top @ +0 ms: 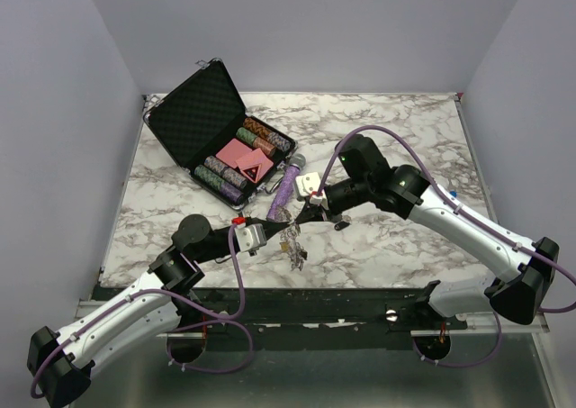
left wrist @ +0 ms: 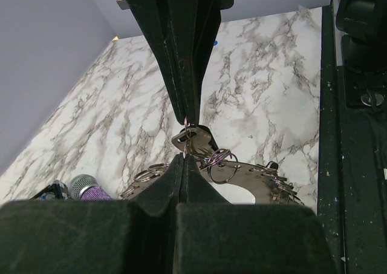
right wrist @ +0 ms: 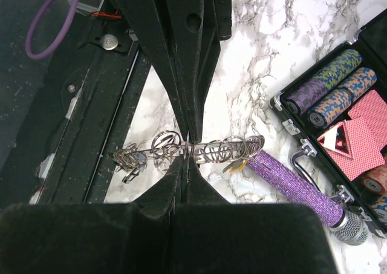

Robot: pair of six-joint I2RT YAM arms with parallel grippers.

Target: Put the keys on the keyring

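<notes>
at right hand's (right wrist: 187, 148) pinch, the keyring (right wrist: 164, 146)

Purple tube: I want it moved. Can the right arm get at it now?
Probably not freely: the right gripper is shut on the keyring, though the purple tube lies close by, uncovered.

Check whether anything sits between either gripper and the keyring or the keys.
Nothing visible does. The right gripper is shut directly on the keyring, and the left gripper is shut on one of its rings. The purple tube lies beside the ring, not between it and either gripper.
</notes>
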